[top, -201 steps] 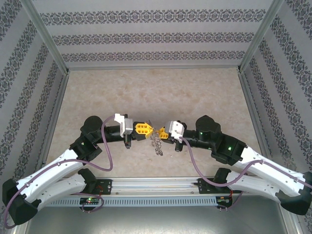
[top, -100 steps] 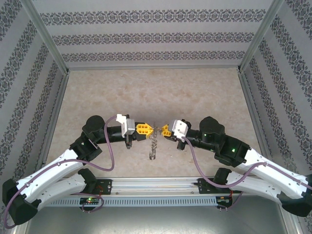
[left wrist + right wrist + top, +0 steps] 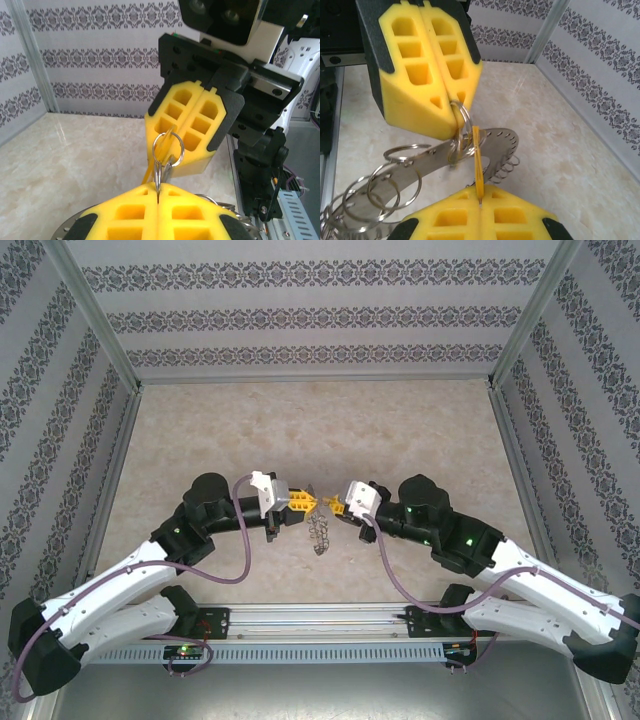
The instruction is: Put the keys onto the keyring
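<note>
The keyring (image 3: 320,532), a flat grey metal plate fringed with wire loops, hangs over the table. My left gripper (image 3: 308,504) is shut on one small wire loop (image 3: 167,146) at its top. My right gripper (image 3: 334,506) faces it, shut on the thin yellow-orange key (image 3: 477,155), which shows edge-on. The key's tip sits at that loop (image 3: 460,136) and, in the left wrist view, the key (image 3: 170,135) appears to cross the loop's opening. The keyring plate (image 3: 495,145) lies just behind the key. Both pairs of yellow fingers (image 3: 187,130) nearly touch.
The marble-patterned tabletop (image 3: 320,430) lies below, walled by patterned panels (image 3: 320,315) at the back and both sides. More loose wire loops (image 3: 385,185) dangle from the plate's lower rim. An aluminium rail (image 3: 320,618) carries both arm bases at the near edge.
The two grippers drew apart slightly half a second ago and have closed in again. The left arm has moved down and the hanging keyring has swung with it.
</note>
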`<state>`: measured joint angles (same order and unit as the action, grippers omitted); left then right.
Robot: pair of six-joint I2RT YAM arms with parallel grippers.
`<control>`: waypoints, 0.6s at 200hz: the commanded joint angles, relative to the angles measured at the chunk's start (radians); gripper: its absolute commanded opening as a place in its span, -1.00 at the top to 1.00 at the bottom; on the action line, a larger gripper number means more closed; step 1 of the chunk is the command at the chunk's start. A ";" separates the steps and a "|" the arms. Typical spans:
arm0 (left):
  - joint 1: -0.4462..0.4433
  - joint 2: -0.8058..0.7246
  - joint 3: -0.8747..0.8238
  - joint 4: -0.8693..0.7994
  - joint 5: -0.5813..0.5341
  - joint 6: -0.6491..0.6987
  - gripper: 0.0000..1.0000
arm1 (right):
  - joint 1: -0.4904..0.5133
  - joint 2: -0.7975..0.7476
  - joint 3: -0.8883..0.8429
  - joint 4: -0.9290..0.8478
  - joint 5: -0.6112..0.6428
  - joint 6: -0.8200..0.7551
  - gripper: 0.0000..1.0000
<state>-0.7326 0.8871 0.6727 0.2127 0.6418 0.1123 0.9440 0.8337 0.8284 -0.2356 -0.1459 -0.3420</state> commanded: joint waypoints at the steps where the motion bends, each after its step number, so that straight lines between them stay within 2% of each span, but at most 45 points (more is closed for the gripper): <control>1: 0.007 0.000 -0.005 -0.007 -0.020 0.034 0.93 | -0.011 0.011 0.037 0.018 -0.013 0.017 1.00; 22: 0.007 -0.002 -0.001 -0.029 -0.028 0.049 0.90 | -0.018 0.023 0.040 0.019 -0.014 0.016 1.00; 42: 0.007 -0.002 -0.007 -0.033 -0.040 0.050 0.61 | -0.026 0.031 0.040 0.021 -0.012 0.018 1.00; 63: 0.007 0.000 -0.012 -0.039 -0.068 0.054 0.56 | -0.036 0.042 0.041 0.021 -0.005 0.021 1.00; 84: 0.008 0.006 -0.017 -0.055 -0.104 0.054 0.34 | -0.048 0.060 0.046 0.009 0.005 0.029 1.00; 104: 0.007 -0.007 -0.042 -0.050 -0.173 0.040 0.27 | -0.070 0.083 0.051 0.002 0.003 0.042 1.00; 120: 0.007 -0.029 -0.062 -0.064 -0.272 0.028 0.25 | -0.099 0.119 0.060 -0.008 -0.003 0.058 1.00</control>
<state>-0.7315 0.8875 0.6464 0.1802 0.5106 0.1528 0.8799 0.9218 0.8398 -0.2481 -0.1459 -0.3260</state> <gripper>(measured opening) 0.369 0.044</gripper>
